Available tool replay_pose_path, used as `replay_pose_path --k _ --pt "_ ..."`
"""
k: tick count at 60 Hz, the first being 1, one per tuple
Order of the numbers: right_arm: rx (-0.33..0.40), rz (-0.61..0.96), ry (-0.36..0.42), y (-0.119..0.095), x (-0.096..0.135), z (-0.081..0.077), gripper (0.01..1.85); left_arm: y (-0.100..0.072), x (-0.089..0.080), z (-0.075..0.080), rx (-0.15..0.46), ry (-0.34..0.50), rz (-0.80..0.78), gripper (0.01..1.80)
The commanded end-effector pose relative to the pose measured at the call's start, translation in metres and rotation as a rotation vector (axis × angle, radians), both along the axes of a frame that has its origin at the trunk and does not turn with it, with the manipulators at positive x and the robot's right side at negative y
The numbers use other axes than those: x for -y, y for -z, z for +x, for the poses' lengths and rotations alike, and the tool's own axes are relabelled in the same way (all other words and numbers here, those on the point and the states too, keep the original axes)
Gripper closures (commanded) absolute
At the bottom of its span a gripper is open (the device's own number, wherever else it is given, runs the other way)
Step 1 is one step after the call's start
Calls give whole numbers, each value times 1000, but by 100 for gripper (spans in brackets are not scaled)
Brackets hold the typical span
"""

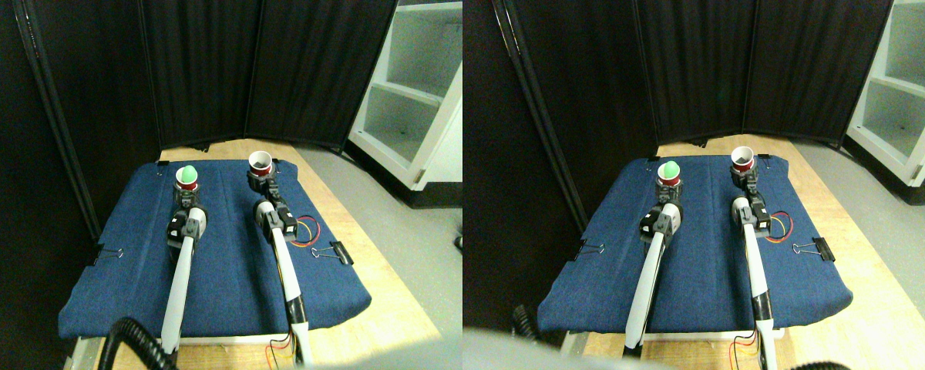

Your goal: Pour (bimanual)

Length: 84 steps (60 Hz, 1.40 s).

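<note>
Your left gripper (187, 193): arm stretched forward over the blue cloth (223, 262), closed around a red cup (187, 179) holding a green ball (189, 173), upright, near the bench's (389, 308) far left corner. Your right gripper (262, 179): arm likewise extended, clasping a second red cup (260, 163), upright, white inside, toward the far right corner.

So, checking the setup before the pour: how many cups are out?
2. One cup with a green ball in it sits at the left gripper; the other cup, showing a white inside, sits at the right gripper. None seem hidden.
</note>
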State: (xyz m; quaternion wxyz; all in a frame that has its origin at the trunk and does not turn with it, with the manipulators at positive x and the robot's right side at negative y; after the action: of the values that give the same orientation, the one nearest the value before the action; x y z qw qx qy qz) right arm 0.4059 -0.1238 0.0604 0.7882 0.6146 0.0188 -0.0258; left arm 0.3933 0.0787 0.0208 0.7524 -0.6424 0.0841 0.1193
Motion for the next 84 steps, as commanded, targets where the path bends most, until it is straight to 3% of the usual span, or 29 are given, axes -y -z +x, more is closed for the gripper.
replay_pose_path --k 1,6,32,42,51,64,66,84 --pt "36 20 21 4 4 2 153 2 -3 2 34 -24 -18 148" --pt "17 15 59 12 6 3 153 10 -7 2 31 -32 -25 148" --pt "-56 111 82 51 9 1 153 25 -8 13 -23 -80 -29 148" --pt "-99 167 118 56 8 -1 153 24 -5 20 -28 -74 -22 148" --pt "-90 146 115 59 10 -1 153 23 1 22 -36 -72 -30 148" --pt "-97 107 131 59 10 -4 153 24 11 19 -39 -60 -44 148" --pt "-98 160 130 59 10 -4 153 25 12 18 -41 -65 -43 148" --pt "-117 164 145 66 9 -1 153 33 14 13 -58 -96 -85 148"
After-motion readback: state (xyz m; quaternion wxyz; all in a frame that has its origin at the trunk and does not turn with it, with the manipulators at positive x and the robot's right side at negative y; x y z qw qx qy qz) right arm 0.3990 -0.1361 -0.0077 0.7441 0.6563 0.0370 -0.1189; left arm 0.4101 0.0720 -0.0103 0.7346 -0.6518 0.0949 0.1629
